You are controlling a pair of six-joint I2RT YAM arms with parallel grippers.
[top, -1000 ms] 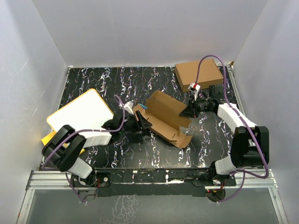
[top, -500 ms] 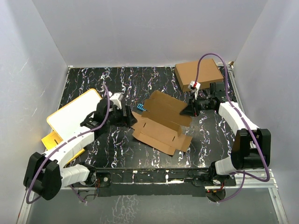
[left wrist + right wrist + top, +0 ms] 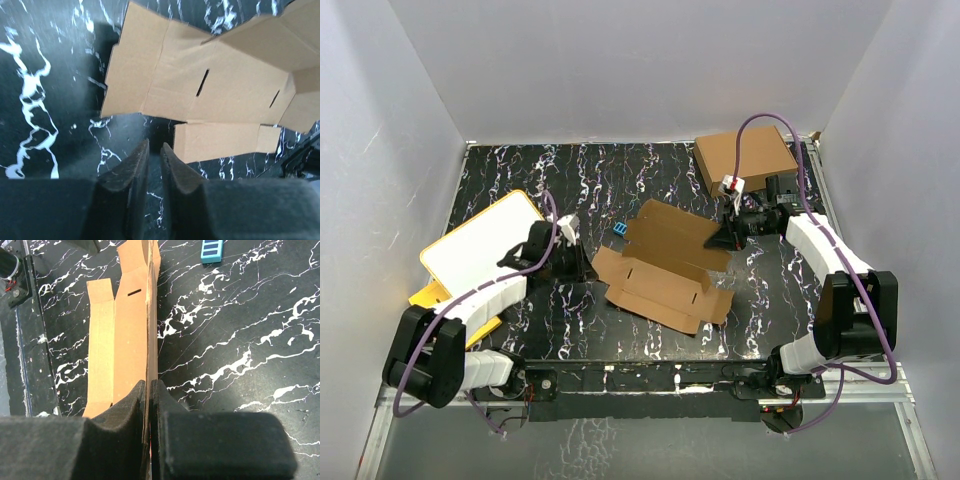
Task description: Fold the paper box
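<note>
The paper box (image 3: pixel 665 268) is a flat brown die-cut sheet with flaps and slots in the middle of the table. Its near part lies flat and its far right panel is lifted. My right gripper (image 3: pixel 728 238) is shut on the sheet's right edge; in the right wrist view the cardboard (image 3: pixel 130 325) runs edge-on between the closed fingers (image 3: pixel 149 382). My left gripper (image 3: pixel 582 268) is just left of the sheet, apart from it. In the left wrist view its fingers (image 3: pixel 155 147) stand almost together with nothing between them, a little short of the sheet (image 3: pixel 225 75).
A larger ready-made brown box (image 3: pixel 745 160) sits at the back right. A white board with a yellow rim (image 3: pixel 490 245) lies at the left. A small blue object (image 3: pixel 619 231) lies behind the sheet, also in the right wrist view (image 3: pixel 212 250). Walls enclose the table.
My left gripper has drawn back to the left, off the sheet's left edge. The sheet's left part has dropped flatter on the table. My right gripper keeps its hold.
</note>
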